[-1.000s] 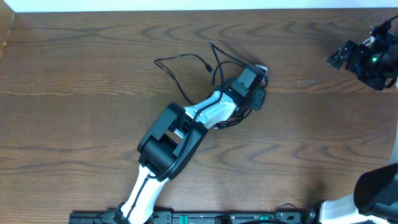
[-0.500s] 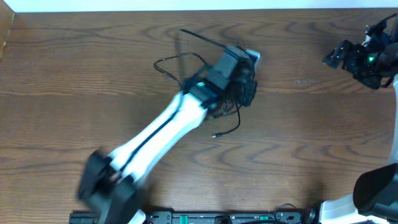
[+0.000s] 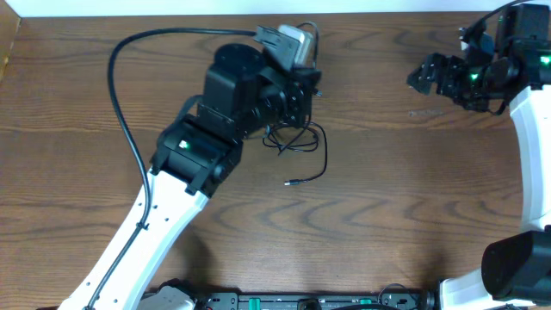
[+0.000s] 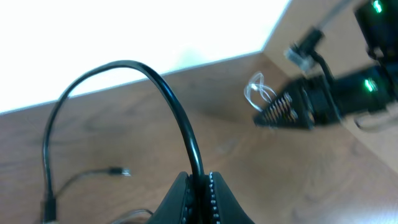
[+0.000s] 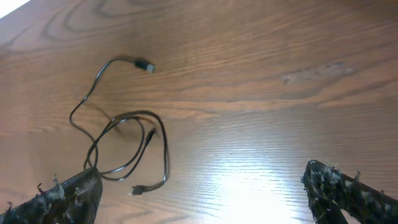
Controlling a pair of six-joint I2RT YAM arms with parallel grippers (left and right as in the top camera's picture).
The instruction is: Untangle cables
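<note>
The left claw (image 4: 200, 179) is pressed shut on the black cable (image 4: 177, 106). In the left wrist view the cord rises from between the toothed fingers (image 4: 186, 196), arches up and over to the left, and drops out of the bottom edge. A thinner stretch with a small plug end (image 4: 122, 171) lies on the wood beyond it.

From overhead, the left arm (image 3: 185, 155) reaches diagonally from the lower left to the far middle of the desk (image 3: 413, 215). The rest of the cable hangs and trails just below the wrist, with a loose loop on the wood and one plug end (image 3: 289, 182) lying nearer the front edge. A pale grey-white piece (image 3: 293, 41) sits at the top of the left wrist — I cannot tell whether it is the white cable or part of the arm.

The right claw (image 3: 424, 73) hangs over the far right of the desk, well apart from the cable, with its fingers spread wide and nothing between them. Its own camera looks down between the two dark fingers (image 5: 62, 196) at the black cable's overlapping loops. One plug (image 5: 145, 66) lies at the end of a strand curving up and away from the loops — another end rests just below them.
</note>
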